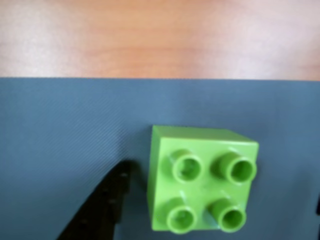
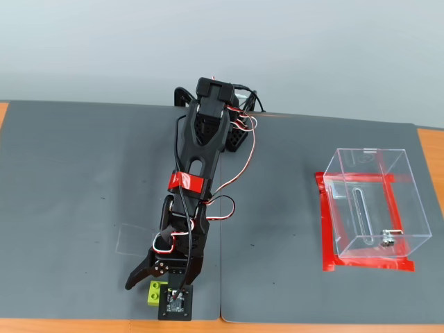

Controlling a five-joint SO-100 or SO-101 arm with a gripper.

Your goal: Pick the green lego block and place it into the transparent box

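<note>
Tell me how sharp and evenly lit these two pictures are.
Wrist view: soft all over, the brick and the black gripper finger blurred at their edges, light even, pale glare on the wood above. Fixed view: sharp, flat light, faint shadows, mild reflections on the box.

You see a dark grey mat covering an orange-brown wooden table, with a plain pale grey wall behind. Red tape marks a rectangle on the mat under soft, even light.

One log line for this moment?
phase: pre-grasp | gripper: open, astride brick | brick: upright on mat, not lifted | box: empty, far right in the fixed view
</note>
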